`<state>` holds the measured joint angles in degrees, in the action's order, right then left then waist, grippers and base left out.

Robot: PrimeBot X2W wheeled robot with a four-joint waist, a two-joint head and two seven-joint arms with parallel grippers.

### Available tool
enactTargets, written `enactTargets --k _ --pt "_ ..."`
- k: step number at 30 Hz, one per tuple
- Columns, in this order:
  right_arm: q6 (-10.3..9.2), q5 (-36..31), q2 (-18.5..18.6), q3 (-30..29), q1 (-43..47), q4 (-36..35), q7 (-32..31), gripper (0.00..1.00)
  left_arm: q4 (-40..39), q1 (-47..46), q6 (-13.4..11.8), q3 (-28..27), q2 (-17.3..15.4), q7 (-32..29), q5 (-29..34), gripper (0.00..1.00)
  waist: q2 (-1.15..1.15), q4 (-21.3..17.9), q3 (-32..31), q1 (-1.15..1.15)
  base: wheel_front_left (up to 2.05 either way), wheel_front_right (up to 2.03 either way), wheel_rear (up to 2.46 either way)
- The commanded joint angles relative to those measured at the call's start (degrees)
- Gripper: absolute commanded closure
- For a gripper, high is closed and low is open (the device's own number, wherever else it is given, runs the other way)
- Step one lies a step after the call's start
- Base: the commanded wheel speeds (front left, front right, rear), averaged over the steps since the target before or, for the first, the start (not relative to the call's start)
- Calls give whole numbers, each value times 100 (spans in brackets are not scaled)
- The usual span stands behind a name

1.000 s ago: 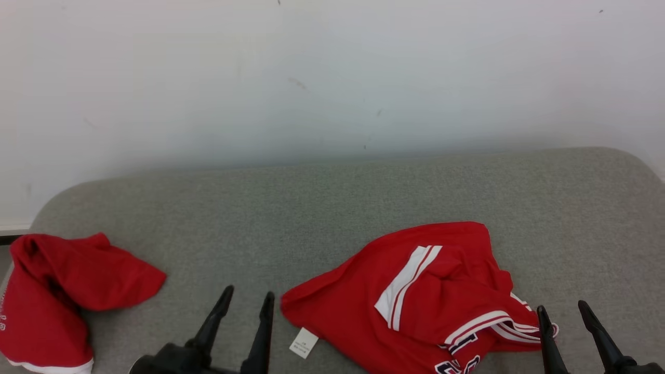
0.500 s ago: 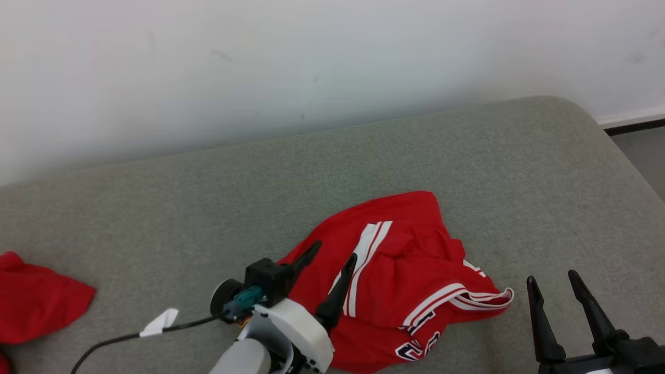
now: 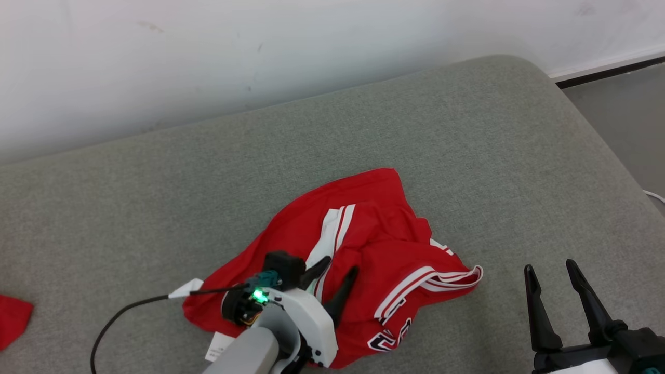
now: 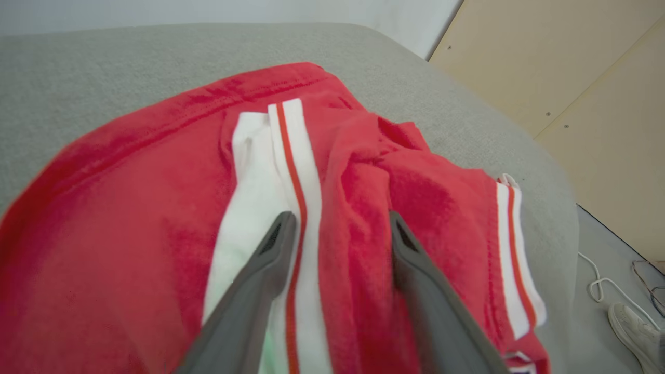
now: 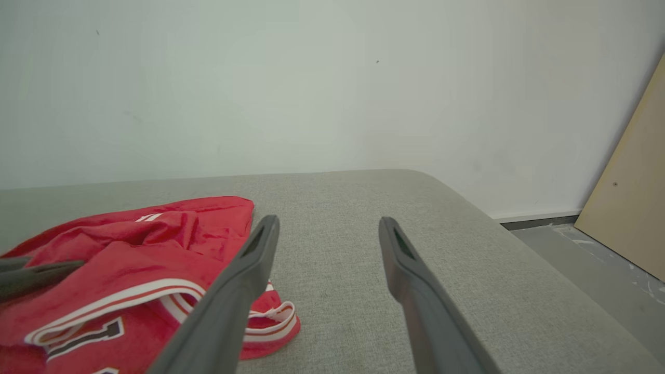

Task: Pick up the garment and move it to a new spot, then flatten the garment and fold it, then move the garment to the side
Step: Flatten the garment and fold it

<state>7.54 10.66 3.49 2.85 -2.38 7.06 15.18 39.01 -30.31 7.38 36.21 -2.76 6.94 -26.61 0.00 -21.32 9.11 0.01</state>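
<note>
The garment [image 3: 374, 228] is a red jersey with white stripes and dark lettering, lying crumpled on the grey cushioned surface [image 3: 208, 182]. My left gripper [image 3: 341, 265] stands open over its middle. In the left wrist view the left gripper [image 4: 341, 215] has one finger on each side of the white-striped fold of the garment [image 4: 130, 218]; whether they touch the cloth I cannot tell. My right gripper [image 3: 549, 267] is open over bare cushion to the right of the garment. In the right wrist view the right gripper [image 5: 328, 219] holds nothing, with the garment [image 5: 156, 234] to its left.
A second red cloth [image 3: 13, 317] lies at the far left edge. A white wall runs behind the cushion. The cushion's rounded right end drops to grey floor [image 3: 623, 114], where a white cable [image 3: 654, 196] lies. A wooden panel [image 4: 571, 78] and a shoe [image 4: 636, 332] are beyond.
The head camera has swung right, shifting the whole scene left. My left arm has come in from the lower left to above the garment's striped fold. The right gripper has shifted and turned a little.
</note>
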Motion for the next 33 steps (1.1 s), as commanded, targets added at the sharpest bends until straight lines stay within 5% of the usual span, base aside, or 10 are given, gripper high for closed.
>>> enactTargets --k 1,2,11,21,28,33 --pt "-10 41 -12 -24 -85 -11 -5 0 73 -83 6 30 -26 2 -130 85 0 -12 8 -1 0 0 0" --pt "-10 41 -15 -28 -90 -4 -5 0 132 -132 6 5 -29 51 -228 100 0 -13 9 -1 0 0 0" --pt "-10 -37 -25 -59 9 28 -6 0 235 -898 -245 -442 -134 588 -551 100 0 149 -157 -1 0 0 0" --pt "-10 -56 78 6 112 67 -6 0 -37 -1602 -464 -803 -466 490 -632 100 0 326 -398 -1 0 0 0" --pt "-10 -48 163 93 182 110 -6 0 -225 -2071 -894 -975 -606 469 -508 100 0 431 -593 -1 0 0 0" --pt "-10 -46 187 141 210 128 -6 0 -348 -2444 -1196 -1028 -417 545 -431 100 0 465 -653 -1 0 0 0"
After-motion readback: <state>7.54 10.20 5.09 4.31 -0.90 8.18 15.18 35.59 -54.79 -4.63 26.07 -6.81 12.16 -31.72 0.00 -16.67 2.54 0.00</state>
